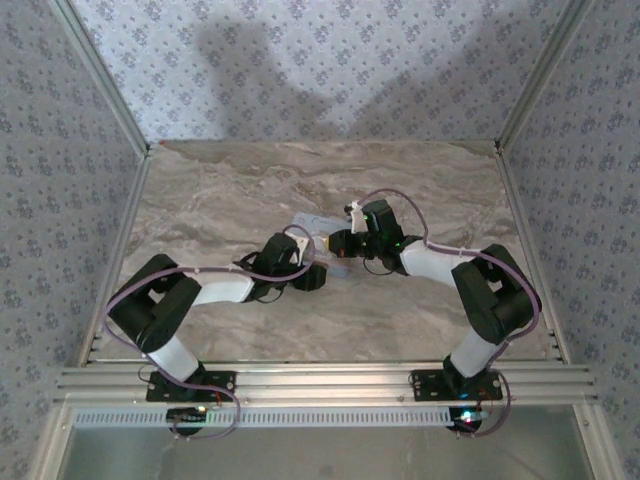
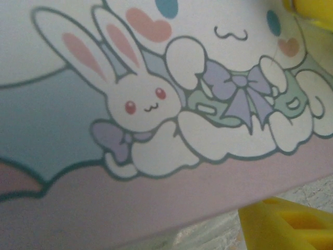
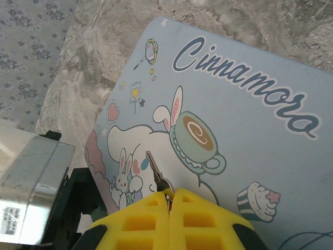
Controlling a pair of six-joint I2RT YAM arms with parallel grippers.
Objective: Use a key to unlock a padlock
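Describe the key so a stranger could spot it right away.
Find the pale blue cartoon mat on the marble table. Over its picture, the yellow fingers of the right gripper pinch the key: a thin dark blade, unlike the flat printed drawings around it.

Both arms have black joints, white links, looping lilac cables and yellow grid-patterned fingers.

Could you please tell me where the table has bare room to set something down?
The far strip of the table, between the mat and the back wall, is bare; so is the near strip between the left arm and right arm. The middle is crowded: both meet over the mat.
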